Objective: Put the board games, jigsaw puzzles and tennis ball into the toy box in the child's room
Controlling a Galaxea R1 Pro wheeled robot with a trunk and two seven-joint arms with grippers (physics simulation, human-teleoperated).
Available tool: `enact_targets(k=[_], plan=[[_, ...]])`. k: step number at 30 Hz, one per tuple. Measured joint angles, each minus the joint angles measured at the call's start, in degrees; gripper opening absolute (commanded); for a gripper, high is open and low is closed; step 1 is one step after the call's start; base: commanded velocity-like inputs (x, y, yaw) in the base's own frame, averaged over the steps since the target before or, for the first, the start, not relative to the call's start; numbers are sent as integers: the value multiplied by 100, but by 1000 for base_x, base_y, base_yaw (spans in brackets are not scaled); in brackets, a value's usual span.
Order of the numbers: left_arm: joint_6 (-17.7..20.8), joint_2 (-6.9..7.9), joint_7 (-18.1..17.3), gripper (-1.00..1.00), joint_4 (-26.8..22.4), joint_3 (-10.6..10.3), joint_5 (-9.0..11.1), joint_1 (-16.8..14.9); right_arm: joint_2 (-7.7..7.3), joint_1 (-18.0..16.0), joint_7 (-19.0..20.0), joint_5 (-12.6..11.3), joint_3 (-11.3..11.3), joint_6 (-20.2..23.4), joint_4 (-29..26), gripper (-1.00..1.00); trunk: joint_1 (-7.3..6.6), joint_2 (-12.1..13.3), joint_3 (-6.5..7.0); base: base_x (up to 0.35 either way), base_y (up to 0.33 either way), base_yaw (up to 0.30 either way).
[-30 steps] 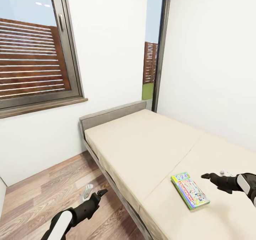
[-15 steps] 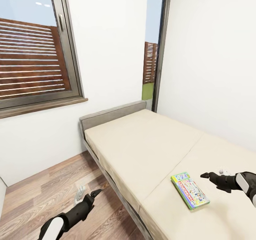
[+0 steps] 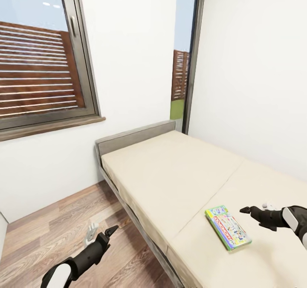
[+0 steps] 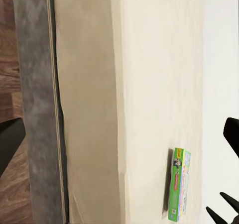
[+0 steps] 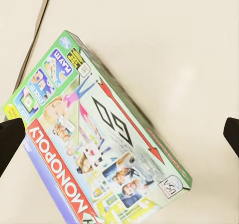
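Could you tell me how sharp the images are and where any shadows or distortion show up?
Head view: wide-angle, window frame leaning, evenly lit; board game small but crisp on the bed. Right wrist view: box lettering sharp, soft glare on the bedding. Left wrist view: slightly soft, thin dark shadow beside the box.

A bed (image 3: 170,168) with a bare cream mattress and a grey headboard (image 3: 132,138) stands on wood-plank floor (image 3: 55,228) against white walls, near a dark-framed window (image 3: 42,66) that looks onto brown slatted fencing, beside a narrow glazed opening (image 3: 181,66).
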Motion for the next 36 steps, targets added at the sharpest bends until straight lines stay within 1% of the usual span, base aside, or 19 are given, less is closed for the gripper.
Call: enact_targets(k=[11,27,28,29,33,34,36], plan=[[-2,-1,19,100,-147,3,-40,34,-24,28,36,-1,10,-18,-30,100,242,-441,-197,0,0,0],[-14,-5,12,100,-284,-17,-60,99,-53,66,100,-4,7,-69,-61,100,242,-443,-198,0,0,0],[-13,-5,13,100,-288,-18,-61,104,-54,67,211,-6,7,-69,-73,100,242,-443,-198,0,0,0],[-13,-5,14,100,-288,-18,-61,104,-55,67,215,-3,7,-70,-74,100,242,-443,-198,0,0,0],[-12,-5,15,100,-293,-18,-62,109,-68,72,618,-7,42,-75,-152,100,242,-443,-198,0,0,0],[-12,-5,15,100,-293,-18,-62,109,-68,72,621,-4,44,-76,-153,100,242,-443,-198,0,0,0],[-12,-5,15,100,-294,-18,-62,110,-74,74,781,-7,121,-74,-202,100,242,-443,-198,0,0,0]])
